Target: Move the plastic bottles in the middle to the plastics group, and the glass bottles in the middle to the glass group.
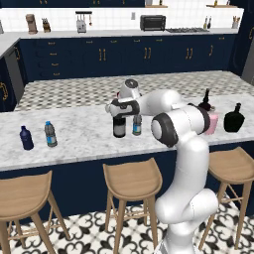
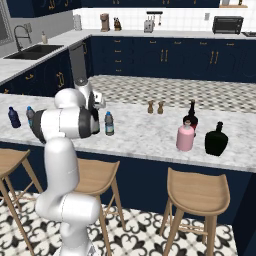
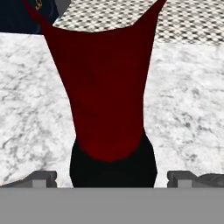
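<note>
The tall dark wine bottle with its red cap stands mid-counter. My gripper is level with its neck, open, one fingertip on each side of the neck and a gap between each and the glass. Just right of it stands a small water bottle with a blue cap. The pink bottle stands further right, beside the black flask and the slim-necked dark bottle. At the counter's left end are a dark-blue bottle and another water bottle.
Two small wooden shakers stand at the counter's far edge behind the middle. Wooden stools line the near side under the marble counter. Bare marble lies between the left pair and the wine bottle.
</note>
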You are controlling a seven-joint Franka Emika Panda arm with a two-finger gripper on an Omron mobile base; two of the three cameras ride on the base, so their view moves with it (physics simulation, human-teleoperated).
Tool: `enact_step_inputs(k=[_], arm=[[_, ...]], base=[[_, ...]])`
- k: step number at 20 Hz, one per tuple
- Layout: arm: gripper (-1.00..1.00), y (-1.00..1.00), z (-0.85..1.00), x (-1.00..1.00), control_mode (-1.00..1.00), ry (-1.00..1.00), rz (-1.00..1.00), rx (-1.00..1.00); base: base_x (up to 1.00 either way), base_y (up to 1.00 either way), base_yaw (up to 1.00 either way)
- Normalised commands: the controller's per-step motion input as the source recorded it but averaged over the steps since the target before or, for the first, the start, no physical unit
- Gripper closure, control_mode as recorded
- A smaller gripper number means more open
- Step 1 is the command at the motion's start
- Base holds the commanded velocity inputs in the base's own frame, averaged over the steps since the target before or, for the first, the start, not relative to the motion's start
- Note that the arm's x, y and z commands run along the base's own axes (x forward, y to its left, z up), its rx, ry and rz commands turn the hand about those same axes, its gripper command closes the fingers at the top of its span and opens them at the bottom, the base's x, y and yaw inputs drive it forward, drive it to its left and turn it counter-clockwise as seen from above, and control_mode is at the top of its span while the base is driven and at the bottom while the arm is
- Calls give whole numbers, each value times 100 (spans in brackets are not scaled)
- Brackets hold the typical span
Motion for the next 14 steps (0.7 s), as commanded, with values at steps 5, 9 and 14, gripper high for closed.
enact_step_inputs(k=[5, 9, 14], arm=[[-100, 1, -13, 11, -100, 0, 0, 0], [100, 0, -1, 1, -100, 0, 0, 0], [100, 0, 0, 0, -100, 0, 0, 0]], base=[[0, 0, 0], [0, 0, 0], [0, 0, 0]])
